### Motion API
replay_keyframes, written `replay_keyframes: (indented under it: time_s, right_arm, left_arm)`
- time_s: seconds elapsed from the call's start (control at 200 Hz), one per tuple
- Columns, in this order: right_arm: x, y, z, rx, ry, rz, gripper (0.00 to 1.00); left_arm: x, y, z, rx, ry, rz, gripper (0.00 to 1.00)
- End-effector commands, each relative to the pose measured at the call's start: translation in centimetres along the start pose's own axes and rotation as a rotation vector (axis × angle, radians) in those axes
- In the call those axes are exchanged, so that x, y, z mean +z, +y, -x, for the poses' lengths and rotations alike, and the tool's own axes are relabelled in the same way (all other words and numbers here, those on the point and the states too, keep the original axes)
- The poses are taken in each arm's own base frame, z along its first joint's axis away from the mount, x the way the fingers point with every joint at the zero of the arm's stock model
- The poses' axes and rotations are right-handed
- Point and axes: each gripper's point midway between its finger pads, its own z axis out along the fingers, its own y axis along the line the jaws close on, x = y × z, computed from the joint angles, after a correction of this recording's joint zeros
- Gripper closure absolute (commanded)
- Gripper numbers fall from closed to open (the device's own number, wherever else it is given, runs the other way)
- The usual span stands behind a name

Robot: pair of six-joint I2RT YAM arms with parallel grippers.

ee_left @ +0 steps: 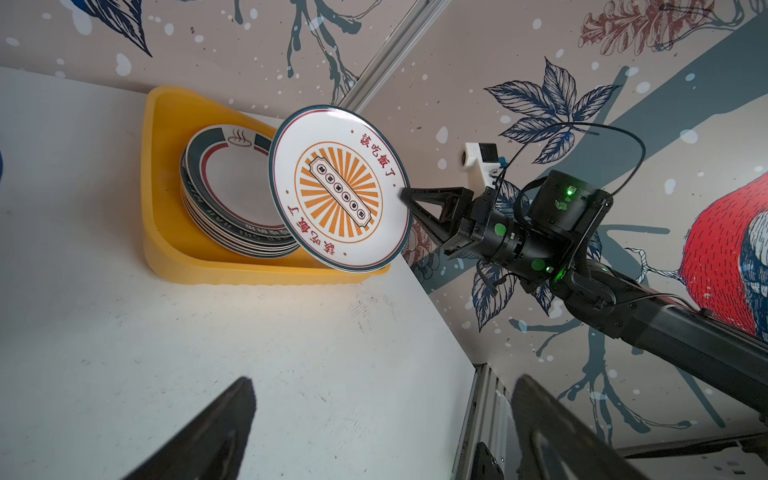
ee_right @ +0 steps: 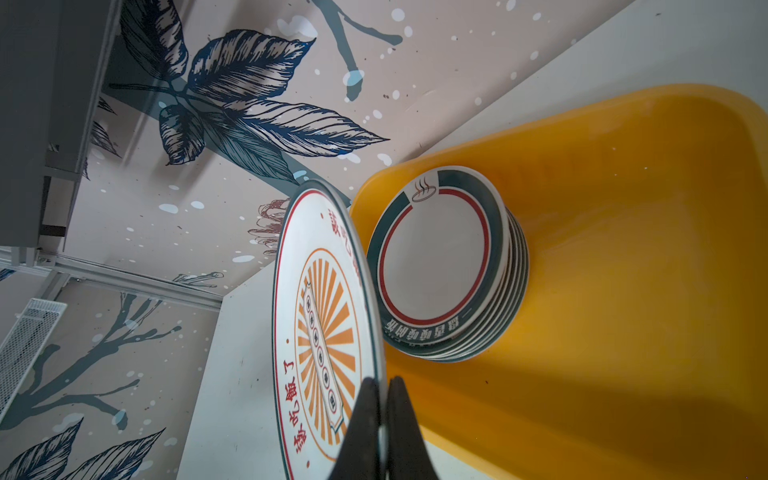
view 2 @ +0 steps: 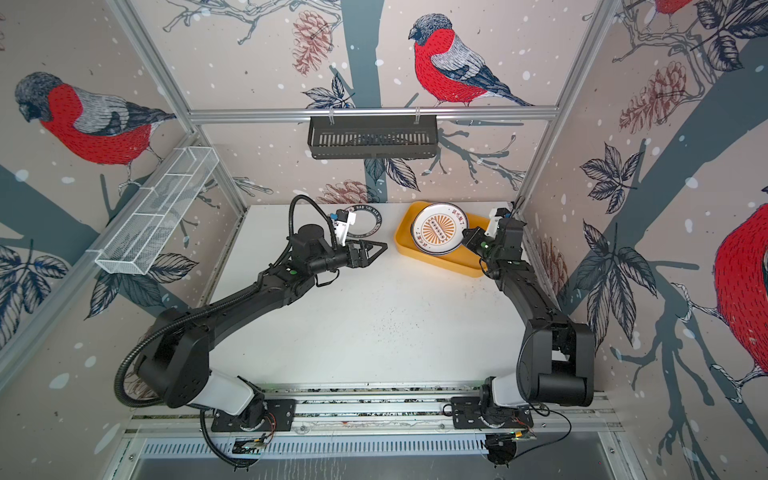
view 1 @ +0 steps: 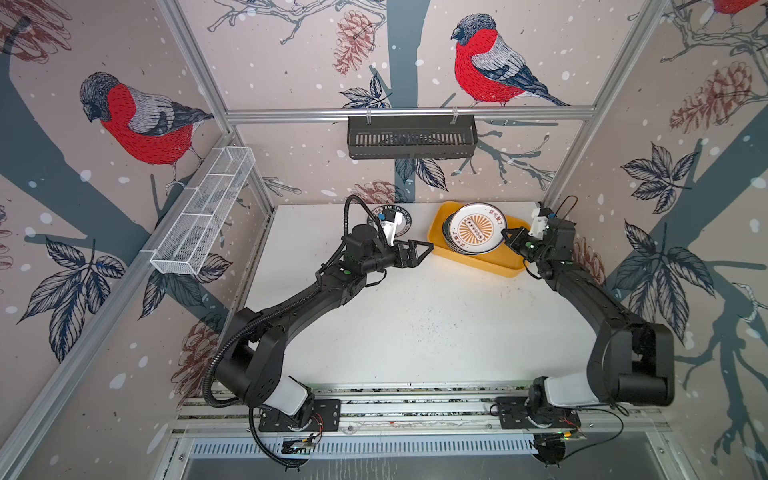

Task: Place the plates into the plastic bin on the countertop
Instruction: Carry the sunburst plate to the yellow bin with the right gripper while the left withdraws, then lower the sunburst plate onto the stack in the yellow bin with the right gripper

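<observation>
Right gripper [ee_right: 381, 380] clamped on rim of sunburst plate [ee_left: 338, 189]. Plate tilted over stack [ee_right: 436, 257] in plastic bin [ee_left: 166, 257], upper right of both top views; contact unclear. Left gripper [view 1: 430, 248] jaws wide apart, empty, just beside bin.

Risks:
- thin edge pinch slips, plate drops, chips stack
- tilted release, plate slides off stack

Lettered plate [view 2: 376, 220] on countertop [view 1: 415, 324], upper centre, not yet binned.

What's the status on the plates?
Left gripper open, empty, beside plastic bin. Right gripper shut on sunburst plate, tilted over stack in bin. One lettered plate on countertop, rear. Nothing blocking.
</observation>
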Motion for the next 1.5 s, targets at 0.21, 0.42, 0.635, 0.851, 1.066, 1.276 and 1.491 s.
replay_keyframes:
  time_s: [0.21,0.42,0.635,0.851,1.066,1.276,1.491]
  right_arm:
    - [2.5,-1.3,1.5,0.082,-0.028,-0.023,0.99]
    - [4.6,-2.6,1.7,0.127,-0.018,-0.047,0.99]
    - [6.9,-3.9,1.7,0.167,-0.002,-0.071,0.99]
    - [8.8,-4.9,1.3,0.176,0.012,-0.110,0.99]
    - [10.2,-5.9,0.9,0.200,0.024,-0.127,0.99]
    - [11.0,-6.2,0.5,0.201,0.043,-0.134,0.99]
    - [11.6,-6.8,-0.1,0.202,0.060,-0.154,0.99]
  left_arm:
    - [-0.3,-1.2,1.7,0.066,-0.074,-0.030,0.04]
    - [-0.5,-0.6,1.3,0.063,-0.084,-0.013,0.04]
    - [-0.7,-0.1,1.1,0.057,-0.097,0.006,0.04]
    - [-0.8,0.2,1.2,0.057,-0.106,0.020,0.04]
    - [-0.7,0.5,1.2,0.056,-0.107,0.030,0.04]
    - [-0.4,0.8,1.2,0.053,-0.107,0.041,0.04]
    - [-0.1,1.1,1.2,0.047,-0.102,0.045,0.04]
